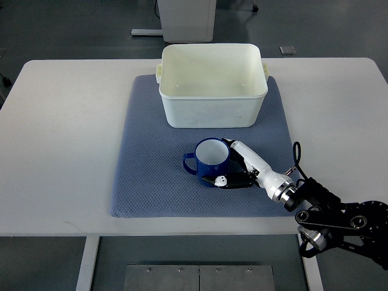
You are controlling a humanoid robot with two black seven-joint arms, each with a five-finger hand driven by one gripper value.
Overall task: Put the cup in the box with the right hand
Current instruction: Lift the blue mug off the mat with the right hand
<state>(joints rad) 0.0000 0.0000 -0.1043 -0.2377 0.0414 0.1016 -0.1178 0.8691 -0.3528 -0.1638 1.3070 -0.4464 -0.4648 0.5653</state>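
Blue cup [209, 162] stands upright on the grey mat [151, 182], near side of the empty white box [212, 112]. Right hand [237, 170] has its fingers closed around the cup's right wall. Lift and placement remain outstanding.

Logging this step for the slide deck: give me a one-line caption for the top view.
Right hand closes around the blue cup on the blue mat, just in front of the empty white box.

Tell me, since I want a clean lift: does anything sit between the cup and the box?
Nothing visible does. The blue cup stands on the blue mat just in front of the white box, with the right hand at its side. Only bare mat lies between, and the box is open-topped.
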